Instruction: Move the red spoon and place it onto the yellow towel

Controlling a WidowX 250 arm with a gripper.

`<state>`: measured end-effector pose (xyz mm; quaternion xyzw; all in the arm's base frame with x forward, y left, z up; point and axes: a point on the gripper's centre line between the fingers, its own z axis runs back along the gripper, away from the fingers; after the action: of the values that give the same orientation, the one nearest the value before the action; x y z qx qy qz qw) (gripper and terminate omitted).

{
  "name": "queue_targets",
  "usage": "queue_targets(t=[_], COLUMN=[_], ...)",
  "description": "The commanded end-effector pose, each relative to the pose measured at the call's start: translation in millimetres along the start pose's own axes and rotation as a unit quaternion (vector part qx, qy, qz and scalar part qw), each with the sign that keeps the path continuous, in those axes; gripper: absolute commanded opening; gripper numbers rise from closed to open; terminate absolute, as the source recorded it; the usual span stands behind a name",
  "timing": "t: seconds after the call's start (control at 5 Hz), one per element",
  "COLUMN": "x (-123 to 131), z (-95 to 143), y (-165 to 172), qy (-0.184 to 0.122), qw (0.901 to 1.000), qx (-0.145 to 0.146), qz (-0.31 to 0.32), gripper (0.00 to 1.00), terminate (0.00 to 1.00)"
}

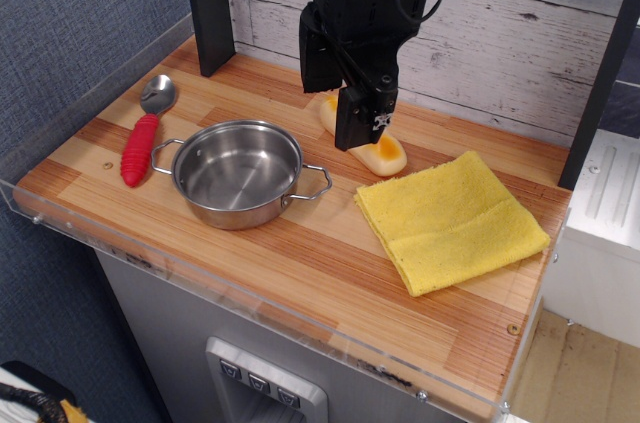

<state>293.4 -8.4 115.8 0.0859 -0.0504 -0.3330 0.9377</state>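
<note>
The red spoon [143,139] lies flat at the table's left side, with its ribbed red handle toward the front and its silver bowl toward the back. It rests just left of the steel pot [238,173]. The yellow towel [449,220] lies folded flat at the right. My gripper [350,111] hangs above the table's back middle, over a yellow-orange bread roll [378,154]. It is far from the spoon and holds nothing. Its two black fingers look parted.
The two-handled pot stands between spoon and towel. A clear plastic rim [250,288] runs along the table's front and left edges. A black post [210,3] stands at the back left and a plank wall [520,33] runs behind.
</note>
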Motion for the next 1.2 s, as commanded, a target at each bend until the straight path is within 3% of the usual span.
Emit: queue_targets(t=[0.0, 0.8, 1.0], x=[0, 0, -10], z=[0, 0, -6], y=[0, 0, 16], qy=[0.000, 0.000, -0.018], qw=[1.0000, 1.0000, 0.9974], qx=[0.000, 0.000, -0.040], qz=[0.000, 0.000, 0.058], gripper=[1.00, 1.00, 1.00], terminate=[0.00, 0.00, 0.00])
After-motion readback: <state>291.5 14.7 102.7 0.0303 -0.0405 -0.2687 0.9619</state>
